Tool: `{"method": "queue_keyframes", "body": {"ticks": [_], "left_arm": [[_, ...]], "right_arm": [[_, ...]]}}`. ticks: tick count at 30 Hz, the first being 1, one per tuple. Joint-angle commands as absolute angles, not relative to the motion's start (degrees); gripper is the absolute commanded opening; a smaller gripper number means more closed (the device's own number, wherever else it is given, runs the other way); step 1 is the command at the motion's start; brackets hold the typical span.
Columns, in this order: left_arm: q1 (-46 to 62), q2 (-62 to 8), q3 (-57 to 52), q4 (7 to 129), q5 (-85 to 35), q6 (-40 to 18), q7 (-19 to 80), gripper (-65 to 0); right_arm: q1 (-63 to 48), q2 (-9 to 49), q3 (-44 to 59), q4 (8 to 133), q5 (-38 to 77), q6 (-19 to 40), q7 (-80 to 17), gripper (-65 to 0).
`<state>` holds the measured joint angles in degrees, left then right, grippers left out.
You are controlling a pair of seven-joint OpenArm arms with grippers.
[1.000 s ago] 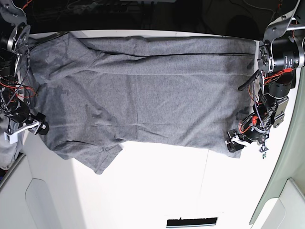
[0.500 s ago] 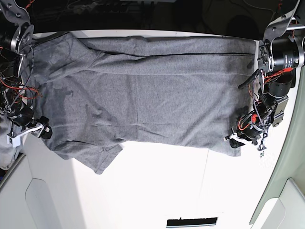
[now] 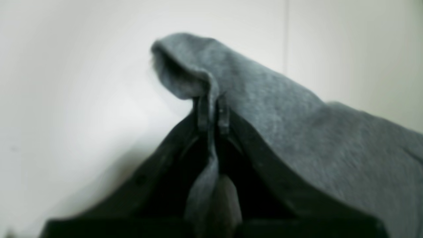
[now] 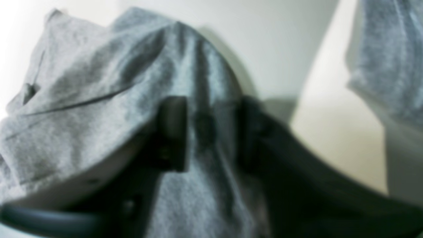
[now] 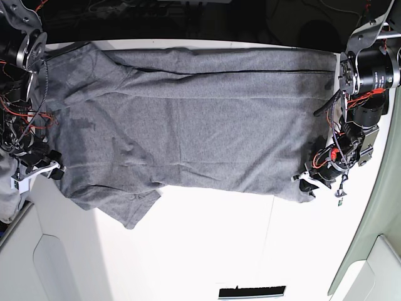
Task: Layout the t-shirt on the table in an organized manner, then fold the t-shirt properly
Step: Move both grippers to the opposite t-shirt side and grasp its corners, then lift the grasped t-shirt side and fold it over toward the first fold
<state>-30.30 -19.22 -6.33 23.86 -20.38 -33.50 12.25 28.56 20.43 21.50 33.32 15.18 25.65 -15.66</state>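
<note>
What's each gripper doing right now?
Left gripper: shut on the heather-grey cotton t-shirt.
Right gripper: jaws apart around a t-shirt fold; grip cannot be told.

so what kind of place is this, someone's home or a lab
Most likely a lab or robot workbench, not a home. A bare white table holds only a grey t-shirt, and a robot arm with exposed red wiring stands at each end, its left gripper and right gripper at the shirt's edges.

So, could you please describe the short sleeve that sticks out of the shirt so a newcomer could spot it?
Find the white table and the grey t-shirt spread across it. The sleeve is the small flap jutting from the shirt's near edge, the only part breaking that straight line.
</note>
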Motion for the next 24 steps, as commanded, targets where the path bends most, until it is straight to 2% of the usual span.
{"method": "queue_keyframes", "body": {"ticks": [1, 3, 6, 13, 18, 24], "left_arm": [[-31.6, -19.9, -6.3, 24.3, -20.9, -35.3, 12.3, -65.0], [-31.6, -20.3, -6.3, 24.6, -22.5, -37.4, 13.2, -65.0], [-31.6, -21.1, -6.3, 26.1, -26.2, -39.9, 18.1, -65.0], [-28.2, -25.2, -6.3, 37.1, -42.5, -40.0, 34.9, -65.0], [-18.9, -29.6, -6.3, 52.3, -53.7, -40.0, 46.1, -65.0], [-6.3, -34.5, -6.3, 70.5, -60.3, -40.0, 49.1, -65.0]], "right_arm": [[30.1, 21.5, 21.6, 34.3, 15.1, 27.3, -12.8, -54.0], [30.1, 21.5, 21.6, 34.3, 13.6, 30.5, -10.1, -65.0], [30.1, 21.6, 21.6, 35.2, 13.5, 32.1, -9.9, -65.0], [27.5, 23.5, 21.6, 39.1, 15.2, 33.4, -11.2, -65.0], [19.2, 26.5, 21.6, 47.2, 20.5, 33.5, -12.7, -65.0], [10.5, 28.6, 21.6, 56.8, 23.0, 33.4, -12.7, -65.0]]}}
